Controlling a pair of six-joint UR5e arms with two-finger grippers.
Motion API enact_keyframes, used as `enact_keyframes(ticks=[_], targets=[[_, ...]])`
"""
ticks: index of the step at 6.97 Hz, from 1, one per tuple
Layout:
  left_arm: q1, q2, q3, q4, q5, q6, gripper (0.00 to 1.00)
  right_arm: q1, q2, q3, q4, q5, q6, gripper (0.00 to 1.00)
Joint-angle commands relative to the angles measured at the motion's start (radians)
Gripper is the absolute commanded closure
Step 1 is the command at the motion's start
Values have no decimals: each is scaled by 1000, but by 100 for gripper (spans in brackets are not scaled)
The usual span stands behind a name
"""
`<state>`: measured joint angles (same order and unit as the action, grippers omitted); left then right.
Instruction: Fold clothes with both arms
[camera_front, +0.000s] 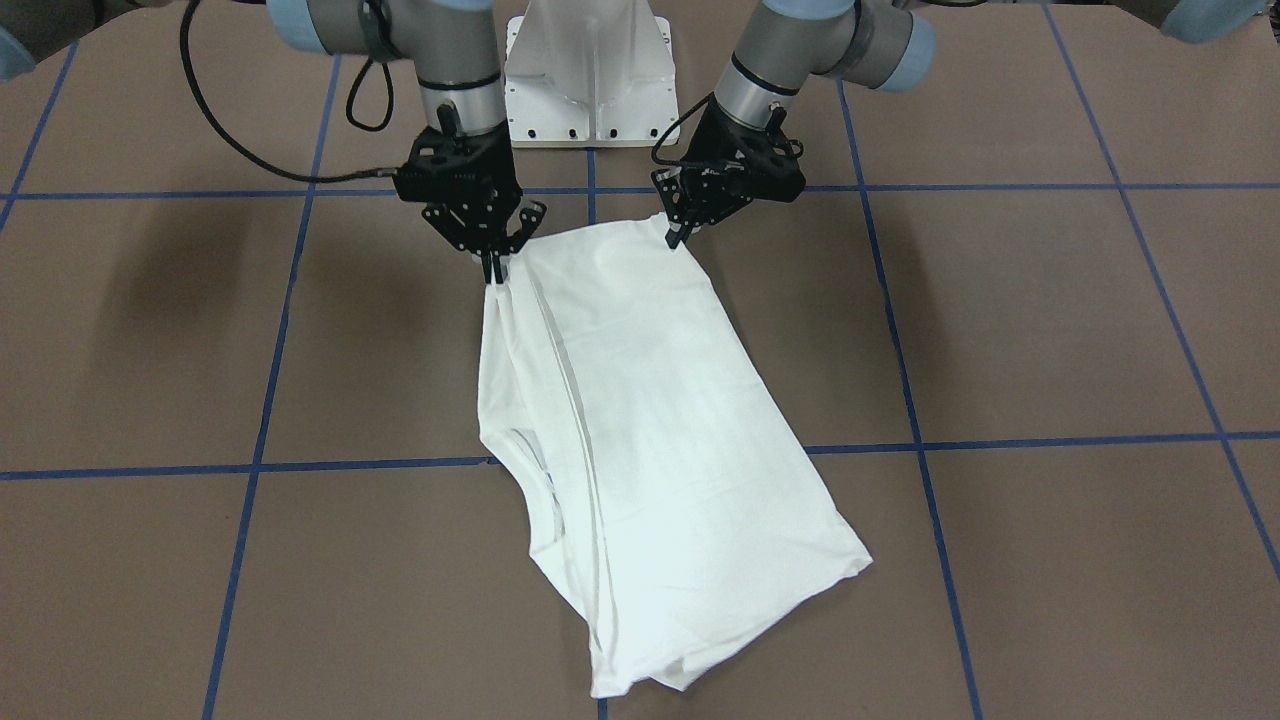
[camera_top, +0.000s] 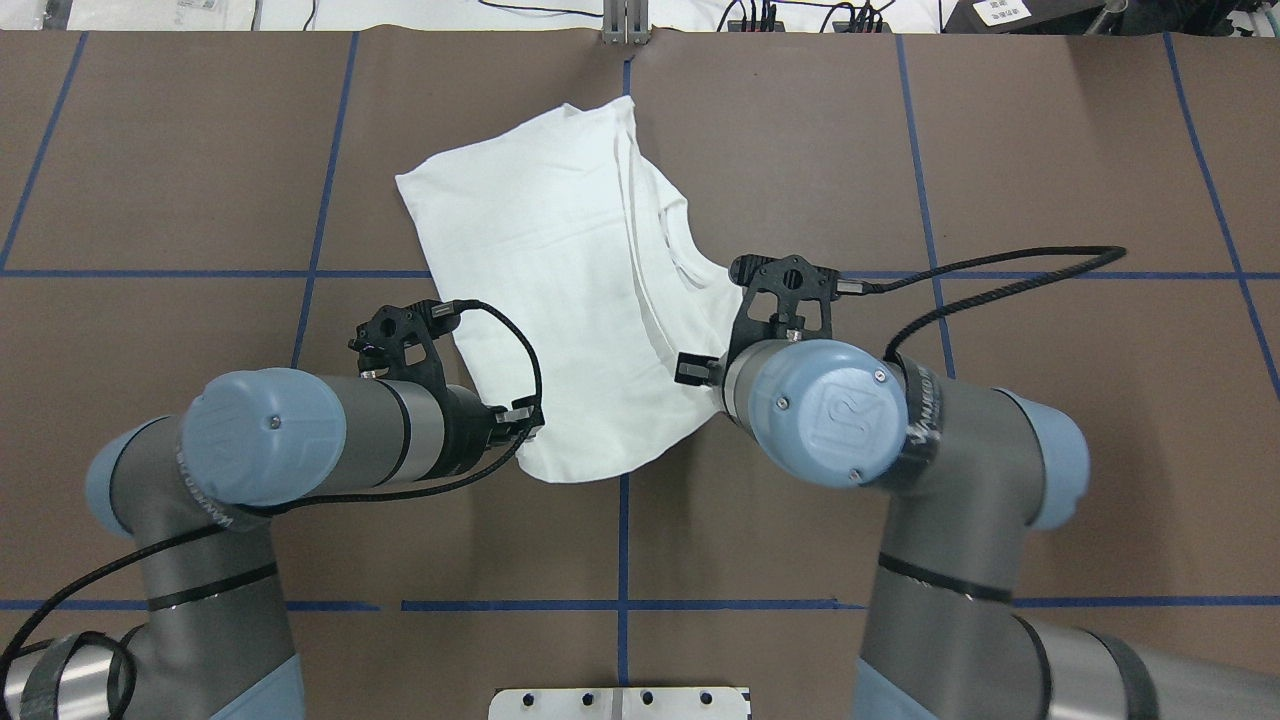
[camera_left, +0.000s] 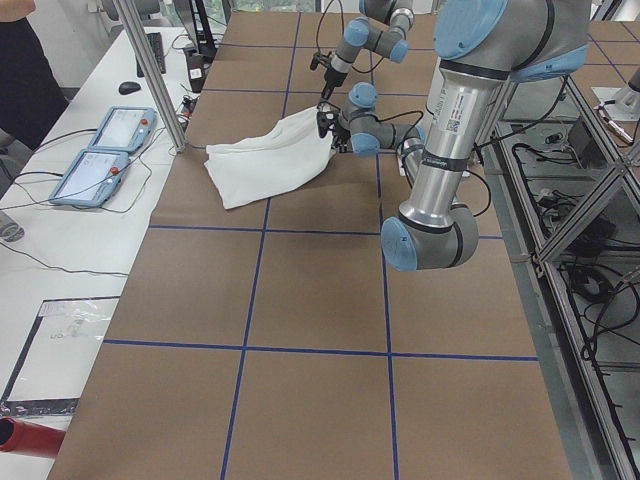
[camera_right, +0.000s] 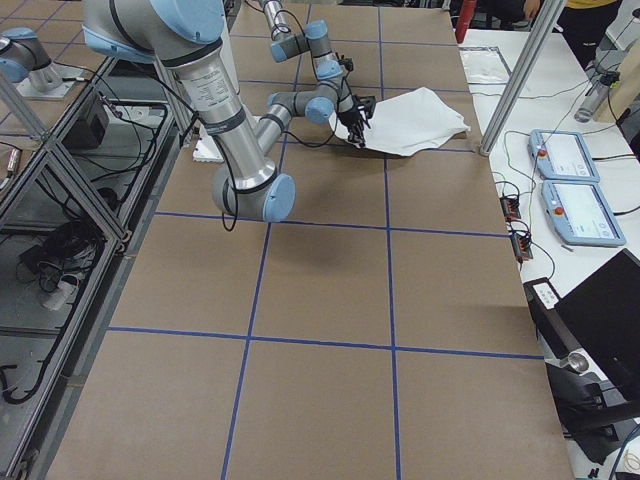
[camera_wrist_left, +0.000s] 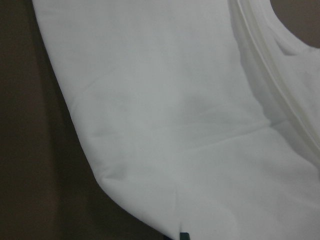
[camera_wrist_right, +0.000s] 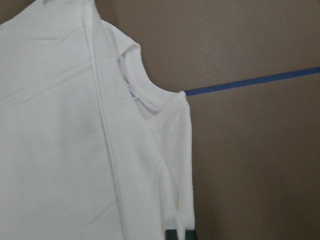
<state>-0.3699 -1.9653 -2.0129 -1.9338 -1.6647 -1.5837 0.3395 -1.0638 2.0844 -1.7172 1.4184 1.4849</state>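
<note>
The white shirt (camera_front: 640, 420) lies folded lengthwise on the brown table, plain side up, with its ribbed collar (camera_wrist_right: 135, 75) at one side; no text shows. My left gripper (camera_front: 678, 238) is shut on one near corner of the shirt. My right gripper (camera_front: 495, 272) is shut on the other near corner, bunching the cloth there. Both hold that edge lifted a little while the far end rests on the table. In the overhead view the shirt (camera_top: 540, 250) lies between both wrists, and the fingers are hidden under the arms. Each wrist view shows cloth (camera_wrist_left: 175, 125) running down to its fingertips (camera_wrist_right: 180, 234).
The white pedestal base (camera_front: 588, 70) stands at the robot's side of the table behind the grippers. Blue tape lines (camera_front: 1000, 440) grid the brown surface. Two teach pendants (camera_left: 100, 150) and a metal post (camera_left: 150, 80) stand beyond the table's far edge.
</note>
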Motion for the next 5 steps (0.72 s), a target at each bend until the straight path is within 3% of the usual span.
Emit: enact_keyframes(ticks=[1, 2, 3, 5], targets=[[110, 0, -270, 212, -26, -15, 100, -144, -15, 288, -275, -58, 59, 100], [121, -9, -344, 301, -35, -13, 100, -134, -10, 321, -310, -56, 60, 100], [115, -21, -328, 312, -58, -3, 100, -132, -2, 295, -309, -56, 45, 100], [-10, -74, -179, 311, -55, 98, 100, -29, 106, 136, -294, -52, -12, 100]])
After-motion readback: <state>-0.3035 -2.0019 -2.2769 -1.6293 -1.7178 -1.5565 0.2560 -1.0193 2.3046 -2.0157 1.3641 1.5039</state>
